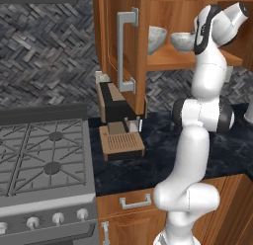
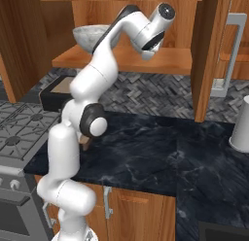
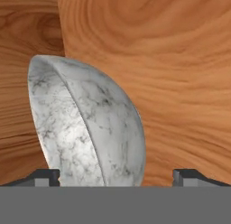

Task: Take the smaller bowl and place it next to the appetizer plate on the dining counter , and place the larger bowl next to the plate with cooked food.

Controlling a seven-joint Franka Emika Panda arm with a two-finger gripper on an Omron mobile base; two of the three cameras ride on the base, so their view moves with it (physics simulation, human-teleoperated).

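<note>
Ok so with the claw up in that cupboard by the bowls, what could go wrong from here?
1. The left bowl and right bowl look alike and sit close together on the shelf; the claw might take the wrong one or knock its neighbour.
2. The open claw faces the marbled bowl at its curved wall, so the grip may slip.
3. The open cabinet door hangs beside the arm; withdrawing could clip it.

A grey gas stove (image 1: 42, 162) with dark grates and a row of round knobs along its front serves as the landmark. Just beside it, on the black marbled surface (image 1: 148, 160), stands a brown and black coffee machine (image 1: 117, 121). Above that machine hangs an open wooden cabinet door (image 1: 123, 46) with a grey handle. Well apart from the stove, a white cylindrical container (image 2: 240, 124) stands on the same surface. A wooden drawer (image 1: 133, 202) sits just beside the stove, below the surface.
</note>
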